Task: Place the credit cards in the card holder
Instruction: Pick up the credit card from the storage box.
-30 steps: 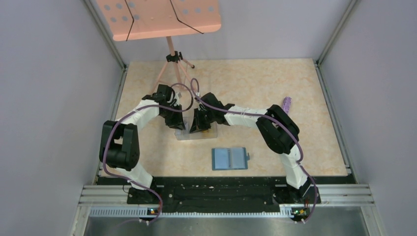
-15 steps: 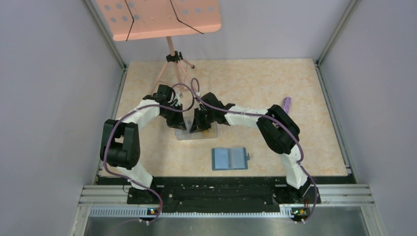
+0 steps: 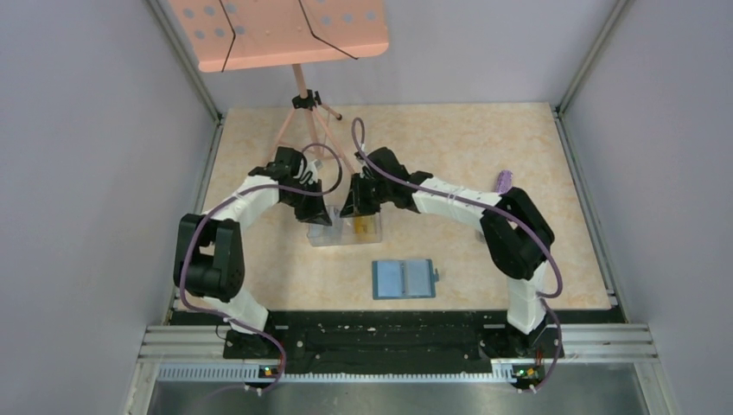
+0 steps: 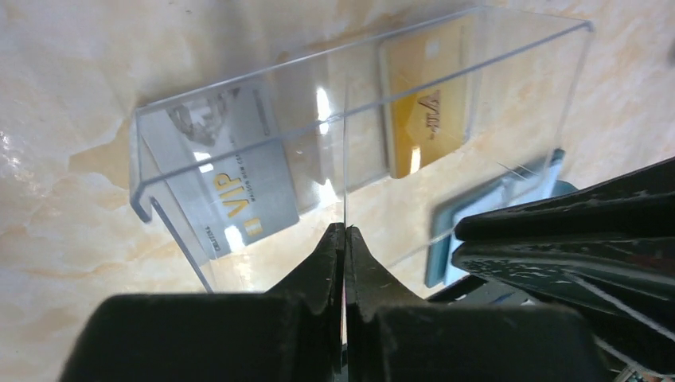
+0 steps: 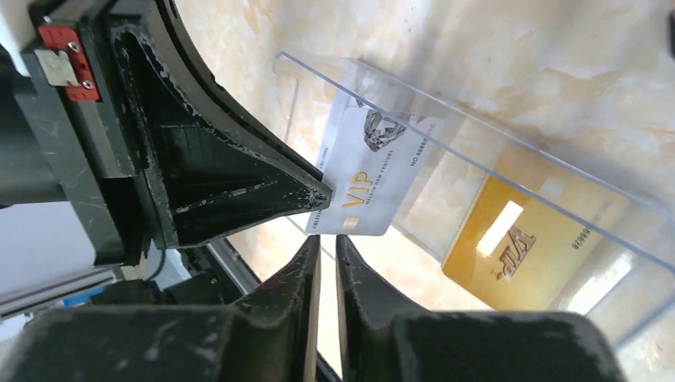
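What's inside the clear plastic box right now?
Two cards lie flat in the clear box: a grey VIP card and a gold VIP card. Whether more lie beneath them is hidden.

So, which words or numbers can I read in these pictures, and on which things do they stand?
"VIP": on the pale grey plastic card in the clear plastic box.
"VIP": on the yellow-gold plastic card, same box.
Small print on both cards: too blurred to read.

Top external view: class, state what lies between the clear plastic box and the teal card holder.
Only bare table separates the clear plastic box from the card holder; the top view shows it.
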`<state>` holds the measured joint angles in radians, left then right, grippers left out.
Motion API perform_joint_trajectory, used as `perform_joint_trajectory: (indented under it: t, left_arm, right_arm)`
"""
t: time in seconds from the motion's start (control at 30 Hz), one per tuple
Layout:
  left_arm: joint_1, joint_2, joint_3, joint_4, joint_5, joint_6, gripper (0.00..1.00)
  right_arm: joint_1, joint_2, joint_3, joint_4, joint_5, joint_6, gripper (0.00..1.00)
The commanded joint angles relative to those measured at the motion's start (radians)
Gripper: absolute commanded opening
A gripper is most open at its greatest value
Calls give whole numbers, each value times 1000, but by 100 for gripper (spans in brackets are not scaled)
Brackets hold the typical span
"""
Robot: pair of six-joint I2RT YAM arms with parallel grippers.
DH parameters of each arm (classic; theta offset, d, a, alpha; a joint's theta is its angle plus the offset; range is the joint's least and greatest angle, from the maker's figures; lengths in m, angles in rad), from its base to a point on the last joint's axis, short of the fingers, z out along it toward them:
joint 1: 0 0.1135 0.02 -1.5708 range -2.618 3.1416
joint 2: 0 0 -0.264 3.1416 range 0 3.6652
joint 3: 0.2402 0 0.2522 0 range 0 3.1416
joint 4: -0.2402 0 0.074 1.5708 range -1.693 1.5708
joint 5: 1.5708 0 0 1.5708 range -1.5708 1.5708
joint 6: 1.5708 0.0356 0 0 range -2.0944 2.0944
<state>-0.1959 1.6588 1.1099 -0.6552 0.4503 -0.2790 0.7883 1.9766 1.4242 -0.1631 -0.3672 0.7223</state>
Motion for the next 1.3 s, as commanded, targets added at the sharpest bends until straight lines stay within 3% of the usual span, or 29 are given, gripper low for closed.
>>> perform_joint_trajectory:
  t: [0.0,0.27,0.53,0.7,0.87,1.03,1.27]
  left_arm:
    - [12,-124,25,27,52,-34,0]
    - [21,-296,1,96,95,-118,0]
    - [19,-418,-176,382,322,-330,0]
    - [18,-451,-256,549,467,-428,0]
    - [15,-462,-315,735,601,-559,0]
    - [13,-471,-318,722,643,-562,0]
    - [12,-474,-323,704,673,-551,0]
  right_arm:
    - [-29,-144,-18,-8,38,-21,17]
    - [-77,-328,-134,-35,78,-23,48]
    - [-118,-535,-336,57,11,8,68]
    - [-174,-616,-467,226,-152,85,69]
    - [-184,-610,-541,417,-296,177,58]
    - [-184,-572,-580,608,-343,291,46]
    - [-181,-536,-558,680,-379,340,42]
